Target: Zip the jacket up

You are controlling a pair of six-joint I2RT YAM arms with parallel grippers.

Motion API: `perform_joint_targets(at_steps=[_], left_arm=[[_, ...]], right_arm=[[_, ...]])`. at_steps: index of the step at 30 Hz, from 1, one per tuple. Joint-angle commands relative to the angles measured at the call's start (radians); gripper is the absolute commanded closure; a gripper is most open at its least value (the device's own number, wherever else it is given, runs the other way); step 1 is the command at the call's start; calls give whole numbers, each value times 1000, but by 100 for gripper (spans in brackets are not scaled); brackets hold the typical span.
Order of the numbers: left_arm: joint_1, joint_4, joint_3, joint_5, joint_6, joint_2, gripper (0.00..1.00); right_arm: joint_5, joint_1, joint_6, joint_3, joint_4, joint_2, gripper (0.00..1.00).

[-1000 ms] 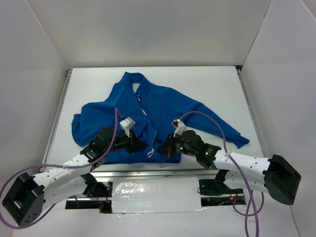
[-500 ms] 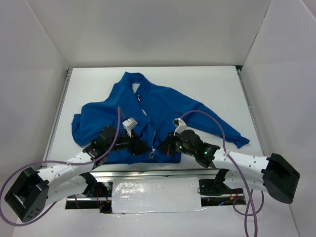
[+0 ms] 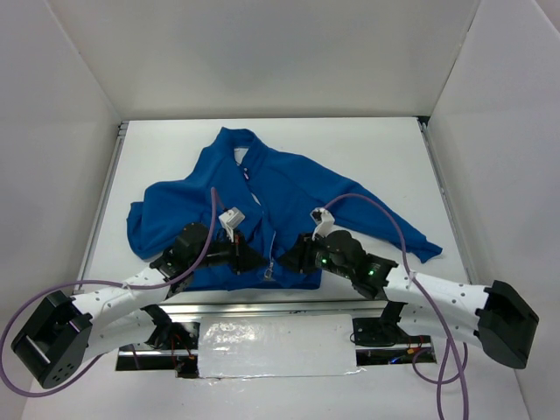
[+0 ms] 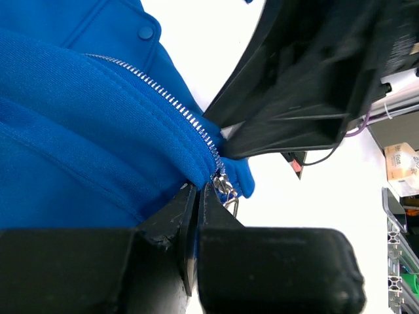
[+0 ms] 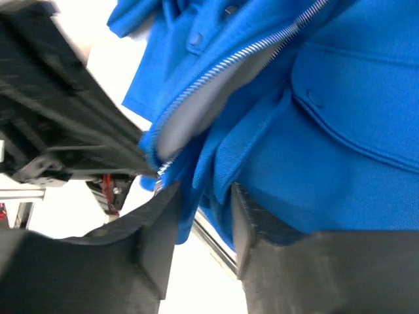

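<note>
Find the jacket [image 3: 262,197] spread front-up on the table [image 3: 376,149], collar far, hem at the near edge between both arms. Judge it light, limp fleece: bunches if pushed, needs the hem held taut. See the left gripper [image 3: 254,261] pinched almost closed on the hem just beside the zipper [image 4: 163,98]. See the right gripper [image 3: 290,260] part-way apart with a hem fold filling its gap, not clamped. Take hold by the small, slippery metal pull [image 4: 228,191] at the bottom.

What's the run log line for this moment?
jacket: zip open, pull at hem | left gripper: shut on hem by pull | right gripper: open at hem
</note>
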Motion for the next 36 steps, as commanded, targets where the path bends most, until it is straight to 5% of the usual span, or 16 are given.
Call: perform_joint_targets(at_steps=[1,5,10,14,22,26,30,36], left_arm=[[1,60,15,36,-10,-6,100],[2,46,33,65,4,-4,100],[2,58,36,75,-5,-4,100],[2,64,47,79,-16,4,100],[2,52,50,62,-13,2,100],[2,74,42,64,-22,4,100],[2,94,41,78,-30,16,100],[2,98,45,96,-30,28,100]], right_arm=[[16,11,-59,7,-20,-111,53],[61,10,-102,19,-114,-225,35],[14,13,-80,5,-152,-283,36],[-55,71,91,-44,-65,-271,38],[319,341,596,-179,26,-337,39],[448,412,754,-193,61,-259,39],[459,418,760,-196,259,-127,39],[508,422,753,-139,325,10,41]])
